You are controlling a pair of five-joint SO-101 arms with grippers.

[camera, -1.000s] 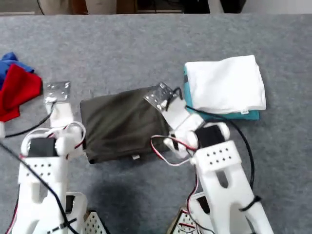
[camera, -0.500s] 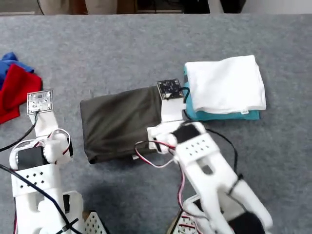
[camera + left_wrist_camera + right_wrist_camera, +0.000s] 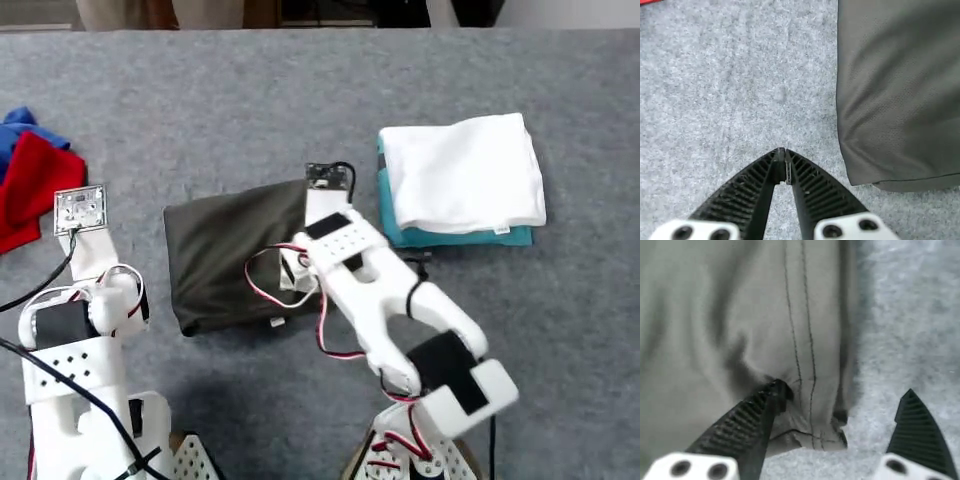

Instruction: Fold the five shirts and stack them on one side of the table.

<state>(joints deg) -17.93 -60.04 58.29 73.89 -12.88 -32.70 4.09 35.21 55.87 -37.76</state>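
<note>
The right tool [image 3: 845,390] gapes apart: one finger presses the folded olive-grey cloth shirt [image 3: 715,315] at its hem, the other is past it over the grey felt surface [image 3: 910,300]. Closing should catch every layer.

No legible text, number or sign from my station. White tag [image 3: 278,322] on dark shirt [image 3: 225,255]: print too small to read.

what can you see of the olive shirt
The olive shirt is folded into a rough rectangle, of thin matte cloth with a double-stitched hem and a small white tag at its near edge. It lies flat on the table, near the middle. The open right gripper straddles its hem edge, one finger pressing into the cloth. The shut left gripper sits beside it, apart.
</note>
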